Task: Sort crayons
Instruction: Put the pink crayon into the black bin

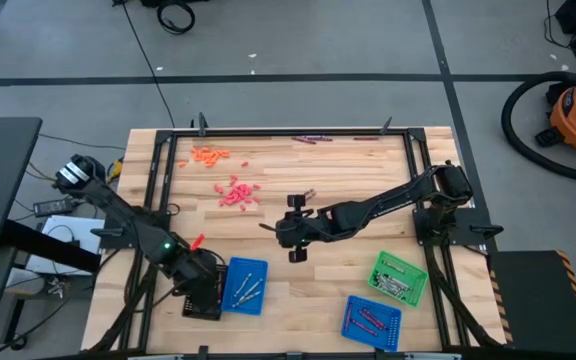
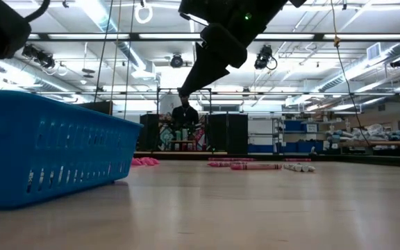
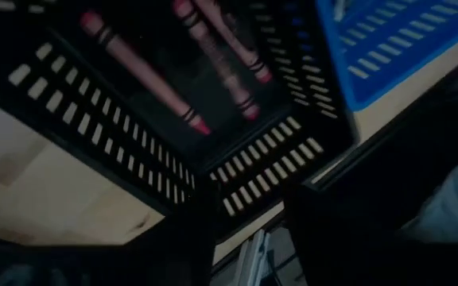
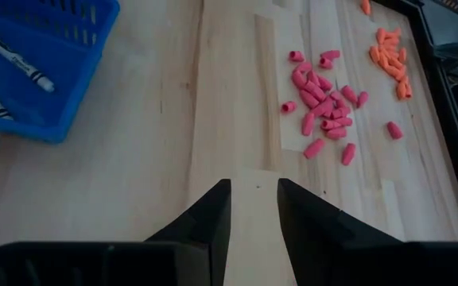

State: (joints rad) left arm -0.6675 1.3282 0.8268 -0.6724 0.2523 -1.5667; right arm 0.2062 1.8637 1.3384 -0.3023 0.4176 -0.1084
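Left end effector [image 1: 200, 285] hangs over the black tray [image 1: 204, 300] at the lower left of the high view; its fingers are parted. Red-pink crayons [image 3: 145, 71] lie inside that tray. Right end effector [image 1: 286, 232], mid-frame above bare worktop [image 1: 308, 290], is parted and grasps nothing. Pink pieces [image 1: 236, 192] and orange pieces [image 1: 208, 154] lie upper left.

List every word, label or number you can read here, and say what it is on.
None can be read.
Crayons in the black tray: black bands on the wrappers, no legible lettering.
Silver-grey crayons in the blue tray: wrapper print too small to read.
Room signs beyond the table: too blurred.
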